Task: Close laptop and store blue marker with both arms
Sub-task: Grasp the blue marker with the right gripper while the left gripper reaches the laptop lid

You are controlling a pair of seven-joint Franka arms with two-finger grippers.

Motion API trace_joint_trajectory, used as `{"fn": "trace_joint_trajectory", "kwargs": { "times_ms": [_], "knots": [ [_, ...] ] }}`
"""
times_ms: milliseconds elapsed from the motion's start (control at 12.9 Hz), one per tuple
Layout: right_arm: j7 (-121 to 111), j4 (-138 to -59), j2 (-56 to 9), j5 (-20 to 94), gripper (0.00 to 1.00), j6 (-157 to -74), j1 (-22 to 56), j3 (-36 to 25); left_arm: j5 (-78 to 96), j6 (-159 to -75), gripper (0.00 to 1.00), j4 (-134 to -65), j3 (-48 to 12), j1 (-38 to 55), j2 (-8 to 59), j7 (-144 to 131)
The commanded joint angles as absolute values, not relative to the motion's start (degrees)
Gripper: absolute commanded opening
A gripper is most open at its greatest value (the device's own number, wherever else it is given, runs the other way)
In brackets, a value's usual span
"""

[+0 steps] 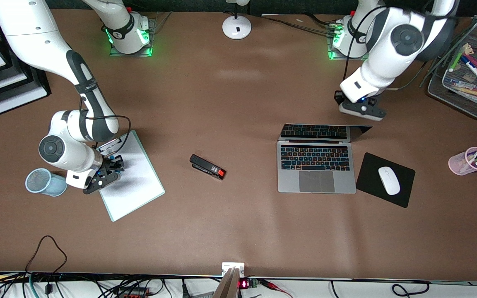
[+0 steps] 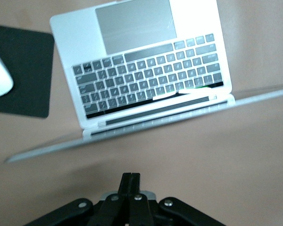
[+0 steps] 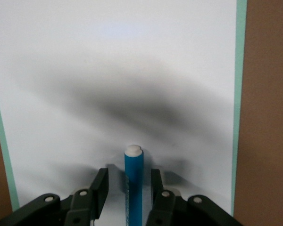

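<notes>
Brown table, two arms based along its upper edge. Laptop lay open toward the left arm's end, beside a black mouse pad carrying a white mouse; its screen stood almost upright, seen nearly edge-on. Left tool hung over bare table just past the screen's top edge — fingers pressed together, holding nothing. Right tool sat low over a white clipboard at the right arm's end, fingers apart on either side of the blue marker, which lay between them, white end outward. Whether they yet touched it could not be told. A pale blue mesh cup stood upright just beside the clipboard; a black stapler rested mid-table.

Step in hand, by judgement: both openings at once — marker about to be gripped, lid about to be pushed. Next calls for the right fingers to close squarely on the barrel, and the left tool to meet the back of the lid and press it toward the keys.

Marker scarcely visible from the front, masked by the tool; laptop lid's outer face unseen.
</notes>
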State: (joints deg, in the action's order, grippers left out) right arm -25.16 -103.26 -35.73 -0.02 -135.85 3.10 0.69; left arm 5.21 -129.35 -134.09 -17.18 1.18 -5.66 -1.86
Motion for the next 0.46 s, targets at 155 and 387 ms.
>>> {"fn": "trace_joint_trajectory", "kwargs": {
  "times_ms": [155, 387],
  "knots": [
    [-25.84, -102.39, -36.74, -0.09, 0.35, -136.58, 3.08, 0.79, 6.33, -139.37, 0.0, -133.33, -17.49, 0.97, 0.78, -1.41],
    [-25.84, -102.31, -37.09, -0.09, 0.29, -136.67, 3.08, 0.79, 5.98, -146.14, 0.0, -132.54, -17.4, 0.79, 4.47, -0.7]
  ]
}}
